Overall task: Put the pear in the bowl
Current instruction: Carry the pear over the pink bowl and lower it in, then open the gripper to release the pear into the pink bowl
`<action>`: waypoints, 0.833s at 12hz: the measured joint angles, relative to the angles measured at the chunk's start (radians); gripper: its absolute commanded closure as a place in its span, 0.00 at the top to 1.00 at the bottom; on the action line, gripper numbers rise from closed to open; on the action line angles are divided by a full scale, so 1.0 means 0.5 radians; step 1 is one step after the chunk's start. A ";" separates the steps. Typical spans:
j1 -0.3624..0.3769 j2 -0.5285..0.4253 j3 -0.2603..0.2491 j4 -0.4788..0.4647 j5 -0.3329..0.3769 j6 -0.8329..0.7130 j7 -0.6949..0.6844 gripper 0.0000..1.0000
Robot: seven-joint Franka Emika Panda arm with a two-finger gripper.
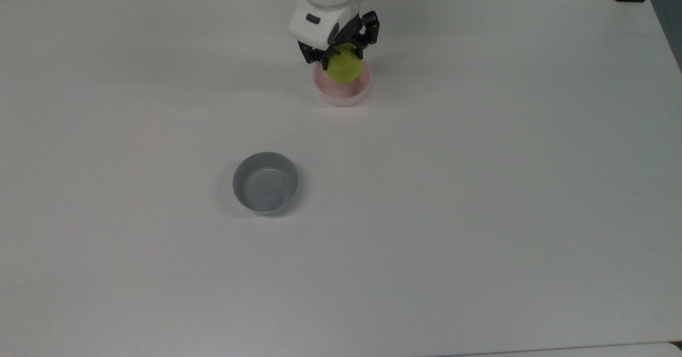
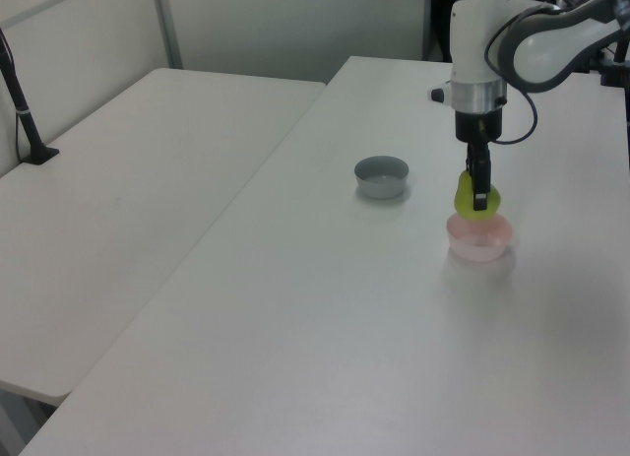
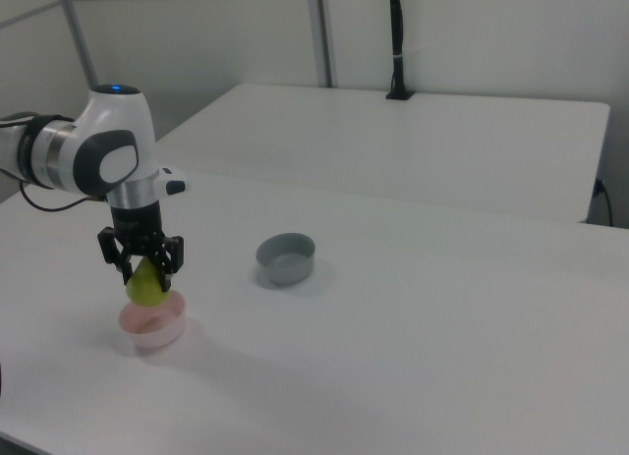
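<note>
Two bowls (image 1: 341, 88) (image 1: 265, 182), one pear (image 1: 344, 68).

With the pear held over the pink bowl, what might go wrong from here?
The pear sits toward the pink bowl's far rim in the top view, so on release it may clip the rim and roll onto the table. The light bowl might tip if the pincer descends onto it.
</note>
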State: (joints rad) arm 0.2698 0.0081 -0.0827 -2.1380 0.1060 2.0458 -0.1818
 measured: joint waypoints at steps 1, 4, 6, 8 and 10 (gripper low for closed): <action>0.005 0.037 0.005 -0.002 0.000 0.034 0.000 0.03; 0.040 0.143 0.008 -0.003 -0.028 0.076 0.001 0.03; 0.041 0.182 0.008 -0.003 -0.083 0.079 0.001 0.14; 0.041 0.203 0.008 -0.003 -0.104 0.080 0.001 0.58; 0.037 0.207 0.004 -0.003 -0.106 0.080 0.001 0.89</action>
State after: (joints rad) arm 0.2882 0.1116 -0.0807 -2.1393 0.0532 2.0856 -0.1810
